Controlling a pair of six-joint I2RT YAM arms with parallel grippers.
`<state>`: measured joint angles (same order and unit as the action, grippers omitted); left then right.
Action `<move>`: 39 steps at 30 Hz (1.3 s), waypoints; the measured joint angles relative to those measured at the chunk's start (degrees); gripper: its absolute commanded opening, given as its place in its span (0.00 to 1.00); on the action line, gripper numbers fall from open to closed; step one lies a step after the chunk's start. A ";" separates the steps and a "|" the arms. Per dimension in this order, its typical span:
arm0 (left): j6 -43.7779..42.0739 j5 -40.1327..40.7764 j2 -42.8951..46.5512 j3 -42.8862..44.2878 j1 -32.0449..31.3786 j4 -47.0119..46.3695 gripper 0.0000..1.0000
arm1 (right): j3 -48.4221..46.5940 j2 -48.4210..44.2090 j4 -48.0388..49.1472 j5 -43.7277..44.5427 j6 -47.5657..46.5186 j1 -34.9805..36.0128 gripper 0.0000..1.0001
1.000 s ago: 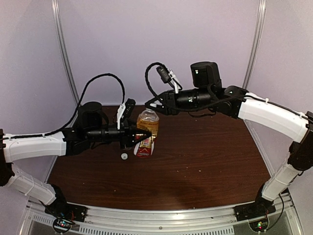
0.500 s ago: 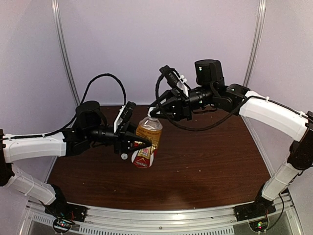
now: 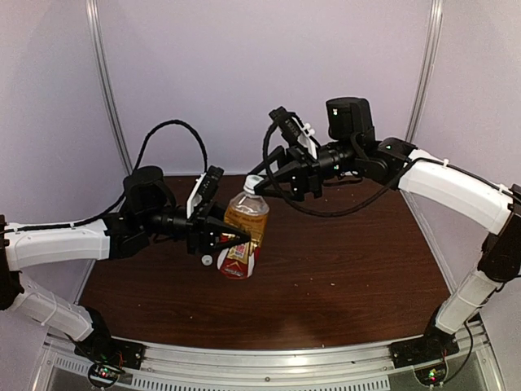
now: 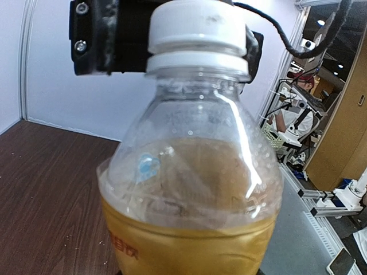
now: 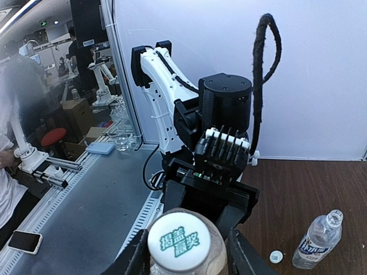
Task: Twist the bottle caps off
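My left gripper [image 3: 236,238] is shut on the amber bottle [image 3: 247,216] with the red-yellow label and holds it tilted well above the table. Its white cap [image 3: 253,181] is on the neck. My right gripper [image 3: 260,176] is at this cap, and in the right wrist view its open fingers [image 5: 133,259] stand on either side of the cap [image 5: 180,240]. The cap [image 4: 198,28] and bottle [image 4: 189,195] fill the left wrist view. The clear bottle [image 5: 318,238] with the white-blue label has no cap, and a loose white cap [image 5: 276,256] lies beside it.
The loose cap [image 3: 207,260] lies on the brown table [image 3: 342,269] below my left wrist. The clear bottle is hidden in the top view. White walls and metal posts [image 3: 110,90] close the back and sides.
My right gripper has turned and risen slightly at the amber bottle's cap. My left gripper has tilted the bottle and shifted it slightly.
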<state>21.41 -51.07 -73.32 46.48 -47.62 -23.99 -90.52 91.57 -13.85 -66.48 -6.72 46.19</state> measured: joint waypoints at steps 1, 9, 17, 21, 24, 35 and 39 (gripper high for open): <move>0.00 0.09 0.00 0.00 0.00 -0.09 0.36 | 0.15 -0.17 0.04 0.52 0.31 -0.02 0.51; -0.61 2.03 0.28 0.00 0.00 -0.61 0.36 | 2.80 -2.58 0.26 5.73 3.26 -0.07 0.69; -2.34 6.45 0.37 0.02 0.00 0.63 0.36 | 3.54 -5.62 0.70 13.68 10.03 0.13 0.76; -2.89 8.46 0.37 0.04 0.00 1.95 0.36 | 3.39 -6.34 1.84 18.73 15.19 0.79 0.77; -3.10 9.86 0.37 0.04 0.00 2.29 0.36 | 2.69 -6.14 1.53 24.13 19.28 1.77 0.79; -3.82 14.14 0.37 0.09 0.00 4.59 0.36 | -0.85 -3.30 -1.14 33.31 25.31 4.92 0.67; -4.20 15.28 0.37 0.09 0.00 5.18 0.36 | -1.18 -2.08 -2.47 34.03 25.62 5.31 0.61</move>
<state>17.21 -35.79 -72.95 46.57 -47.62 -18.81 -91.70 89.49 -16.32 -32.45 18.90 51.51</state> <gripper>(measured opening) 0.368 0.649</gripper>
